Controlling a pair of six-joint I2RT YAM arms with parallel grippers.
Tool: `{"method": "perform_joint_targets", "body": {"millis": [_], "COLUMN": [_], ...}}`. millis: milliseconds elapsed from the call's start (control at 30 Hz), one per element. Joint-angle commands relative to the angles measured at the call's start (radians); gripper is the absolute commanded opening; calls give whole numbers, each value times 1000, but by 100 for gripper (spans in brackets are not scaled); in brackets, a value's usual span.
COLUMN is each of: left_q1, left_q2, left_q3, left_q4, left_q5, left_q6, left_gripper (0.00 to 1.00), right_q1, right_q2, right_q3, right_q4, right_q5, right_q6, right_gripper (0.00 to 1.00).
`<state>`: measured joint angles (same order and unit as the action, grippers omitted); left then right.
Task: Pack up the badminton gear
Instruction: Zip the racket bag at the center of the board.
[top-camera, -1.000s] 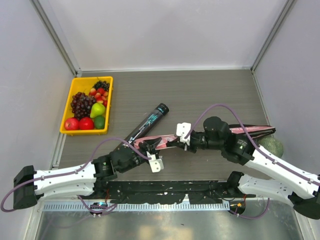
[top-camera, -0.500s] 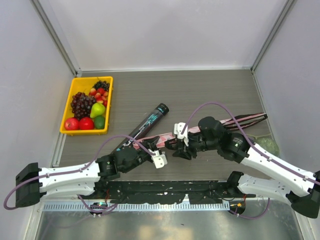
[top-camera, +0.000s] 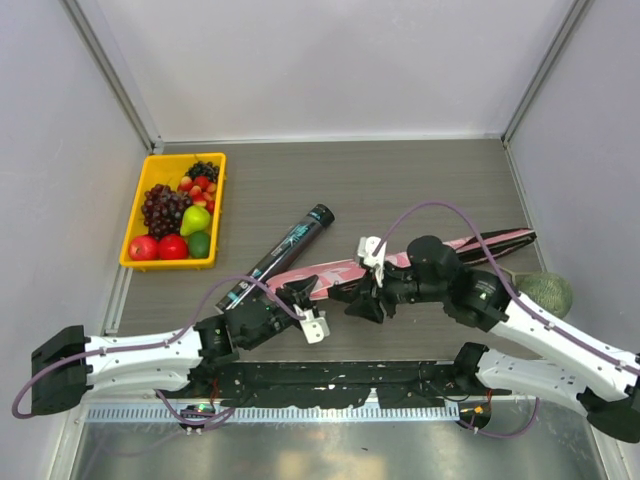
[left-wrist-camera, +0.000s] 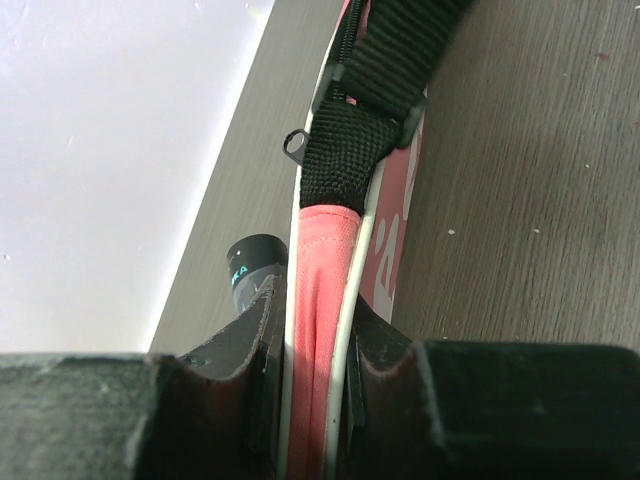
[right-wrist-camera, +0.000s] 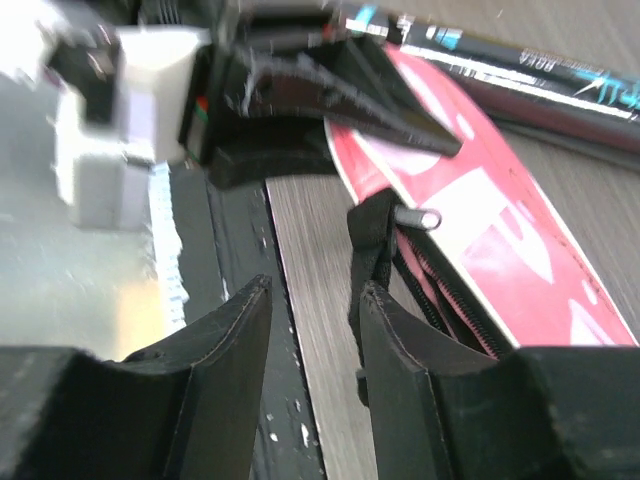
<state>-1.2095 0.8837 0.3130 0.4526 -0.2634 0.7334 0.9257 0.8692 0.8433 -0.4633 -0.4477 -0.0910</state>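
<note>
**Top external view.** A pink racket-shaped fabric bag (top-camera: 330, 273) is seen with one end held up off the grey table (top-camera: 400, 180). Its long axis runs diagonally, the narrow end pointing to the near left and the other end to the far right. Just beside its narrow end lies a long dark cylindrical tube (top-camera: 285, 250), set at a steeper slant. The left gripper (top-camera: 300, 292) is placed at the narrow end, apparently to anchor the bag. The right gripper (top-camera: 362, 300) is held at the near edge of the bag.

**Left wrist view.** The left gripper (left-wrist-camera: 318, 330) is closed on a pink edge of the bag (left-wrist-camera: 315, 260), so the fabric is likely kept taut. A small metal zip pull (left-wrist-camera: 294, 143) is seen further along, beside a black webbing strap (left-wrist-camera: 375, 90).

**Right wrist view.** The fingers of the right gripper (right-wrist-camera: 315, 330) are parted, with only table between them. The zip pull (right-wrist-camera: 420, 217) lies just beyond them, so a grasp for zipping is probably being lined up.
</note>
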Motion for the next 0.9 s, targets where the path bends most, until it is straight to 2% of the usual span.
{"method": "perform_joint_targets", "body": {"millis": [0,133,433,533,667,867], "left_q1": [4,5,5,5,5,5], "left_q2": [-34,-55,-52,-49,-42,-37], "left_q3": [-6,-12,-11,-9,-6,6], "left_q4": [212,204,204,207,210,205], "left_q5": [29,35,44,44,47,53], "left_q6": [-11,-11,-6,-8,-8,-5], "left_gripper": [0,0,0,0,0,0], "right_q1": [-7,-122,-134,-137,-137,-145], "right_q2": [-20,78,247,260,261,264], "right_q3": [120,194,218,205,195,174], "right_q4": [58,37,19,26,28,26], "right_q5": [91,-26,-63,-71,-94,-75], "right_q6": [199,309,269,254,252,235], "right_gripper": [47,44,44,41,33,35]}}
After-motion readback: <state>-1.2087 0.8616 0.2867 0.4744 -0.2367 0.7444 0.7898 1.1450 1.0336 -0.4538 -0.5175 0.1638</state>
